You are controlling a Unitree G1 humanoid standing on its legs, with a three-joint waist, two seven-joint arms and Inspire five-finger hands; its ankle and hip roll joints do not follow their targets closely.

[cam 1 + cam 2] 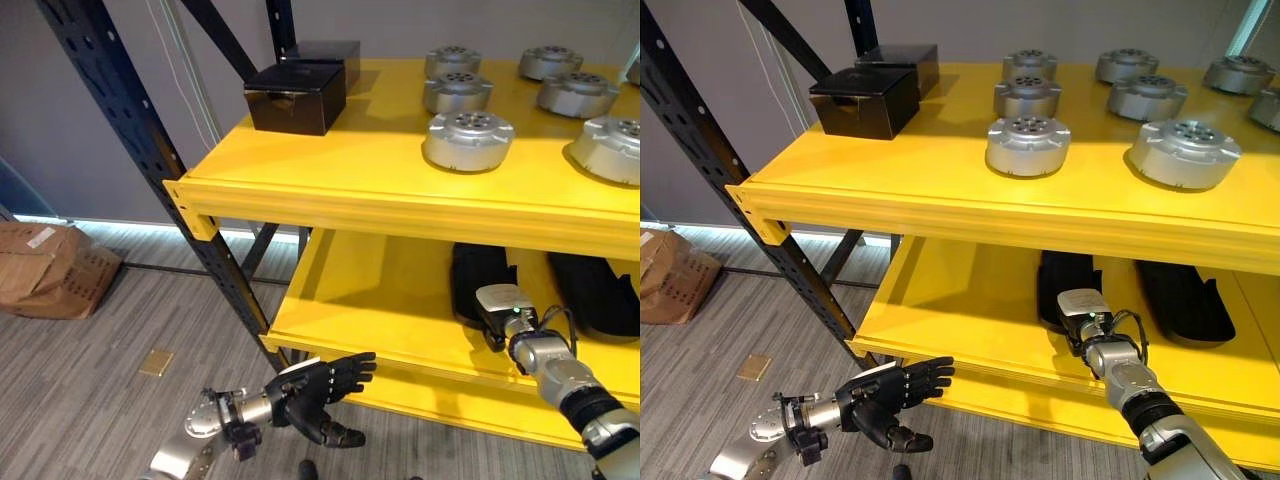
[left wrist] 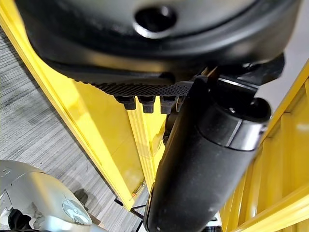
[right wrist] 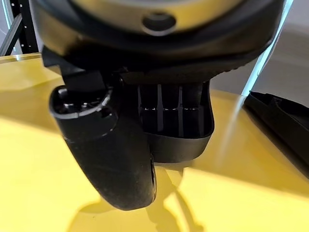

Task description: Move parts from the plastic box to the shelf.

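Silver parts on the yellow shelf, both hands down by its lower level

No print can be read. Round silver parts [image 1: 1028,145] sit on the shelf [image 1: 890,190] top near two black boxes [image 1: 864,101]. The left hand [image 1: 318,390] hangs with fingers loosely spread, empty. The right hand [image 3: 169,125] reaches onto the lower level, its fingers curled around a dark part [image 1: 1065,285], largely hidden.

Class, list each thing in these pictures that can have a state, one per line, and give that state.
Left hand: open, holding nothing, in front of the lower shelf edge.
Right hand: on the lower shelf, beside a black tray.
Silver parts: flat on the top shelf.
Black boxes: closed.
Black trays: lying on the lower shelf.
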